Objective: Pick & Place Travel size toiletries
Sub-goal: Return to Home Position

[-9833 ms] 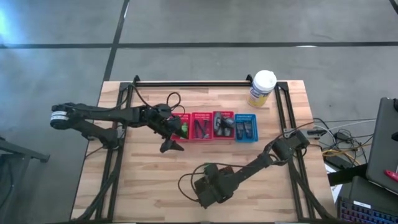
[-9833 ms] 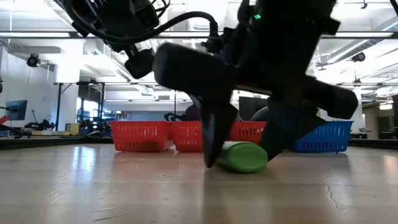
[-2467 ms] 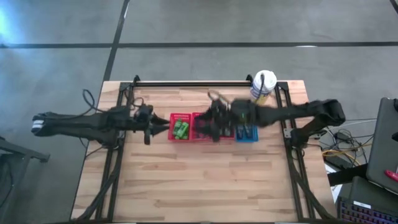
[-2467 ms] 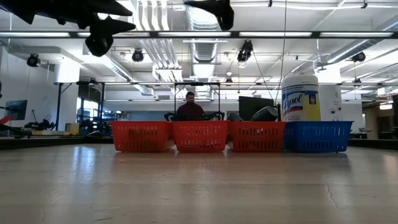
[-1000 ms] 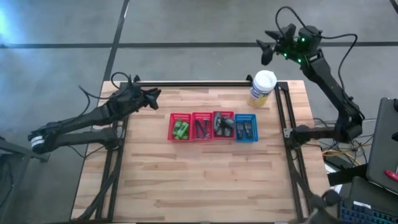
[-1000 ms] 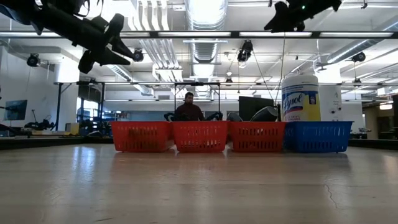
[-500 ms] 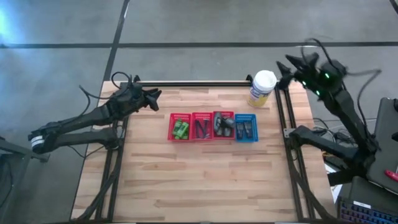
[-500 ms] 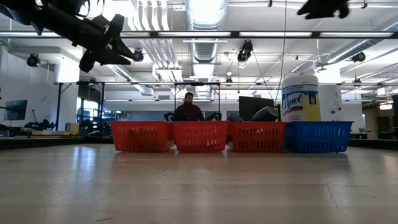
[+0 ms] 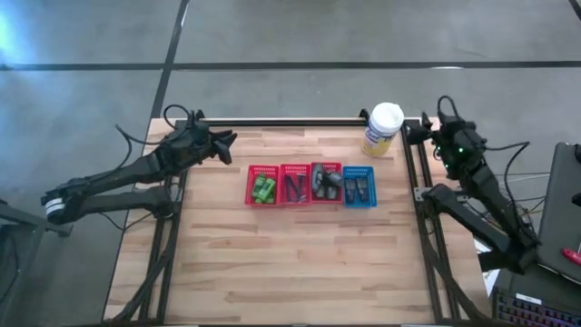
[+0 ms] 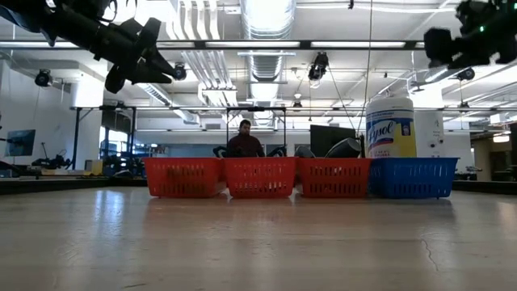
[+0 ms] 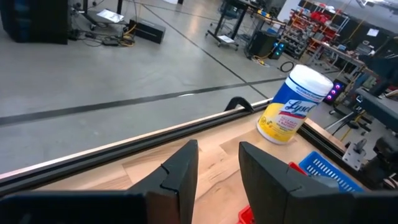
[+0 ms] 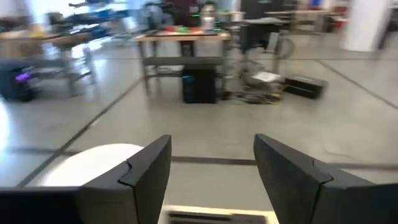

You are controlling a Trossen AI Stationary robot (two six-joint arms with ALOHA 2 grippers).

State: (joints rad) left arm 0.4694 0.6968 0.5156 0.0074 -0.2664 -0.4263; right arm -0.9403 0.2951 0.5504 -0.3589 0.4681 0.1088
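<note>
High view had my left fingers point(image 9: 225, 143) and right fingers point(image 9: 419, 130) apart, empty, above the far corners of the desk point(image 9: 272, 263), toiletries point(image 9: 264, 189) in baskets point(image 9: 297, 166); I judged only parking remained.

The table point(image 9: 300, 263) is showing pale wood in a strip-plank pattern. The left red basket point(image 9: 263, 167) is carrying bright green bottles point(image 9: 264, 190), the middle red basket point(image 9: 293, 167) is holding black sticks point(image 9: 293, 188), the right red basket point(image 9: 326, 165) dull grey tubes point(image 9: 327, 182). The blue basket point(image 9: 359, 169) is wearing the same mesh grid. The canister point(image 9: 377, 139) is rocking yellow with a white lid point(image 9: 387, 116) and blue lettering. The floor point(image 9: 318, 32) is looking grey with dark lines.
</note>
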